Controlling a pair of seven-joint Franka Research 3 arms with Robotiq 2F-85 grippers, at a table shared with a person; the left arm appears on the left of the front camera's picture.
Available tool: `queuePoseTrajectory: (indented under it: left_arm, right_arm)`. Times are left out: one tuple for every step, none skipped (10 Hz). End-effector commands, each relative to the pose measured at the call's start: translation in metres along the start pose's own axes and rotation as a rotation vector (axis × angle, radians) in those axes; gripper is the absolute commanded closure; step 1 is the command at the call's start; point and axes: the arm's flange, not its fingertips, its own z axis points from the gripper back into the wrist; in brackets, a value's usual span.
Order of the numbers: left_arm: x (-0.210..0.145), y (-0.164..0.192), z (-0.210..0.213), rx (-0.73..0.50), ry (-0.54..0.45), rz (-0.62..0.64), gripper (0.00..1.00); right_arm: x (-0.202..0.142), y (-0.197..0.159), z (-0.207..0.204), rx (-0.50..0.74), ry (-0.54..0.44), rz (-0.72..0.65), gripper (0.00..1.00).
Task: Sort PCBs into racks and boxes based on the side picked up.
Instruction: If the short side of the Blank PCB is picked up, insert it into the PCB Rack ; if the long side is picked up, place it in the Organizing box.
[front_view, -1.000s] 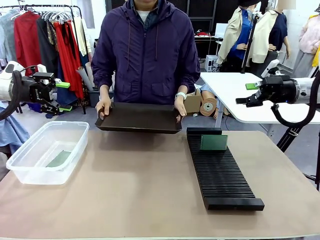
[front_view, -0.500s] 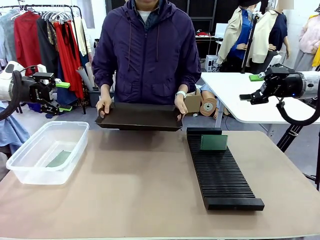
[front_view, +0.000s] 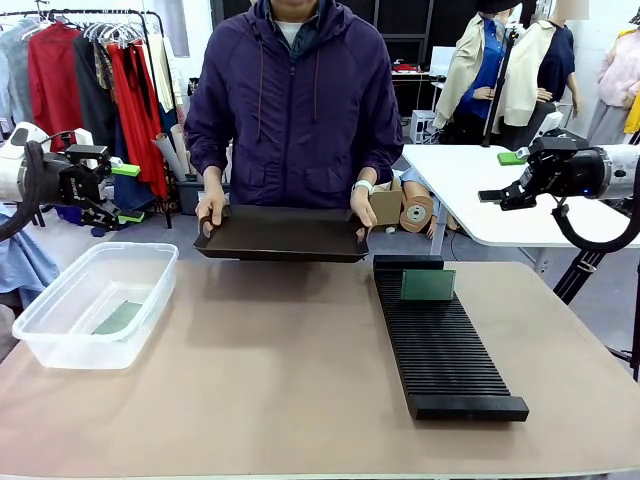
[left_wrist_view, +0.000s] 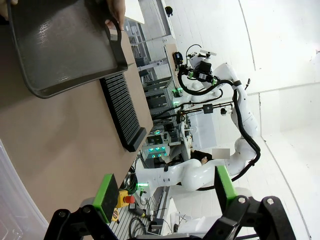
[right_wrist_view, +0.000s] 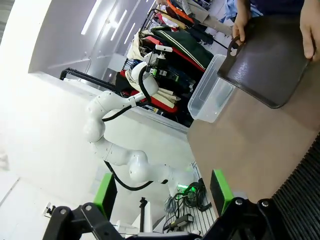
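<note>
Tray (front_view: 283, 233): contents not discernible from the front; surface bare in the left wrist view. Held at both short ends by the person's hands (front_view: 209, 208), upper centre of frame.

Count: two PCBs, one rack, one box.
- PCB (front_view: 428, 285) upright in far slots of rack (front_view: 440, 340), right of centre.
- PCB (front_view: 119, 318) flat inside clear box (front_view: 92, 300), lower left.

Left gripper (front_view: 124, 192), far left edge, fingers spread, empty, above and behind the box. Right gripper (front_view: 503, 176), upper right, fingers apart, empty, well apart from the rack.
</note>
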Motion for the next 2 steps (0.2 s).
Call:
queuePoseTrajectory:
  left_arm:
    - [-0.0003,-0.0017,0.0010,0.007,-0.001,0.001,0.00]
    - [-0.0003,-0.0017,0.0010,0.007,-0.001,0.001,0.00]
  right_arm:
    - [0.0011,0.0000,0.0004,-0.013,-0.003,0.025,0.00]
    - [0.0011,0.0000,0.0004,-0.013,-0.003,0.025,0.00]
